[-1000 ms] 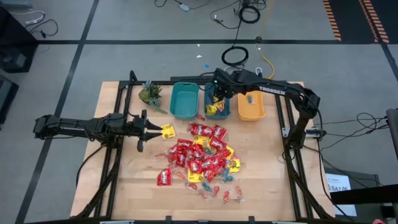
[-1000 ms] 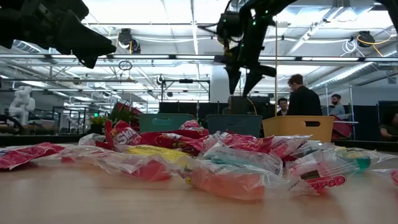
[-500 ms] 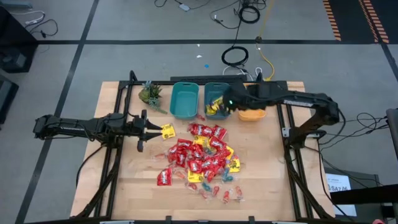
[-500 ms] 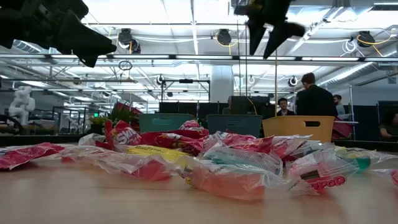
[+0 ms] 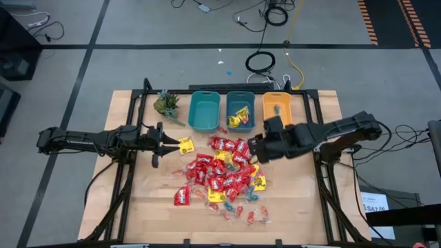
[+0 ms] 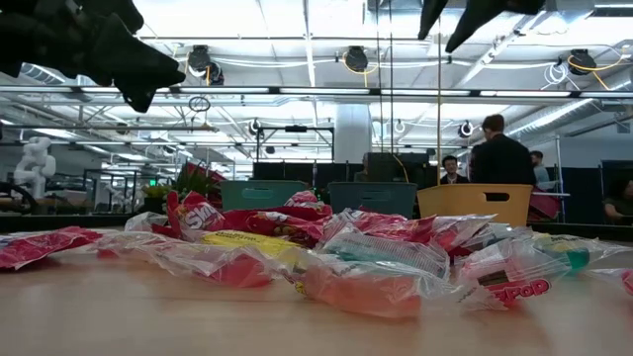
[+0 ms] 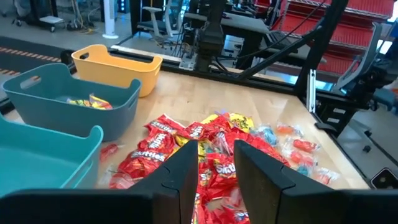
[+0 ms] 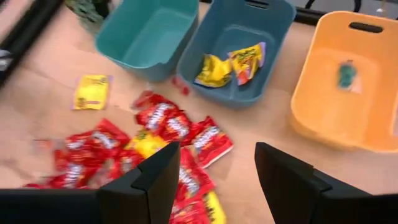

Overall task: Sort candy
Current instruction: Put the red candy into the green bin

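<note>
Two dark grippers flank a heap of red and yellow wrapped candy [image 5: 224,172] on the wooden table [image 5: 296,200]. Right gripper [image 5: 253,149], part-open and empty, hovers at the heap's right edge. Left gripper [image 5: 170,143], part-open, empty, hovers near a lone yellow packet [image 5: 186,145].

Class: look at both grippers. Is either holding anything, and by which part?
Neither. The left gripper and right gripper are both part-open and empty above the table.

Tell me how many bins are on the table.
3, in a row at the table's far edge: an empty teal bin, a blue bin holding yellow packets, and an orange bin nearest the right arm.
</note>
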Available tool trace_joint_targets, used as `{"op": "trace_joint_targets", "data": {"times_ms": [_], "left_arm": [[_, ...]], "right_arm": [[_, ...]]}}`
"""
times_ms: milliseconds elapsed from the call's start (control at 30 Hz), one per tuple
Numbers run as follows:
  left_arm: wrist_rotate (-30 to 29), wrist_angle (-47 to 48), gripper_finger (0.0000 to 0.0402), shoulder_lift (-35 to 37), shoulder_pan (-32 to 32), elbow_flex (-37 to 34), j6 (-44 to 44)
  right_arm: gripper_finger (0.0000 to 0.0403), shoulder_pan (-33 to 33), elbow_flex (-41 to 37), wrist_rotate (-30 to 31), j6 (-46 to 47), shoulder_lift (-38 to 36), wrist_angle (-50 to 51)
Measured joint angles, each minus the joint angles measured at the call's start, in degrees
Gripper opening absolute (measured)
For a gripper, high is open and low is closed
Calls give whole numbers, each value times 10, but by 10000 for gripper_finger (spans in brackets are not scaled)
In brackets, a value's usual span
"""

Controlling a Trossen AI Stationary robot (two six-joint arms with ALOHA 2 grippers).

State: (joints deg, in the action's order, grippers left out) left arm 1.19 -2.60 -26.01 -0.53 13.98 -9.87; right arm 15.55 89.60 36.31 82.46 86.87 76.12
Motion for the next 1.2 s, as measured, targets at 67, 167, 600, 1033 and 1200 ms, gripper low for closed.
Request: {"op": "trace_joint_targets", "data": {"times_ms": [67,167,600,1033,1200], "left_arm": [[0,0,114,0,0,0,-2],[-1,0,124,0,0,0,-2],[-31,0,192,2,0,0,-19],[-63,120,192,-37,-4,75,-18],[-130,232,192,-135,-44,171,-18]], "right_arm": [[199,21,0,10,28,0,3],[199,45,0,17,60,0,8],[199,114,-81,9,115,10,-73],[199,119,-356,-155,-19,-37,-455],[199,119,-462,-155,-13,-114,-515]]}}
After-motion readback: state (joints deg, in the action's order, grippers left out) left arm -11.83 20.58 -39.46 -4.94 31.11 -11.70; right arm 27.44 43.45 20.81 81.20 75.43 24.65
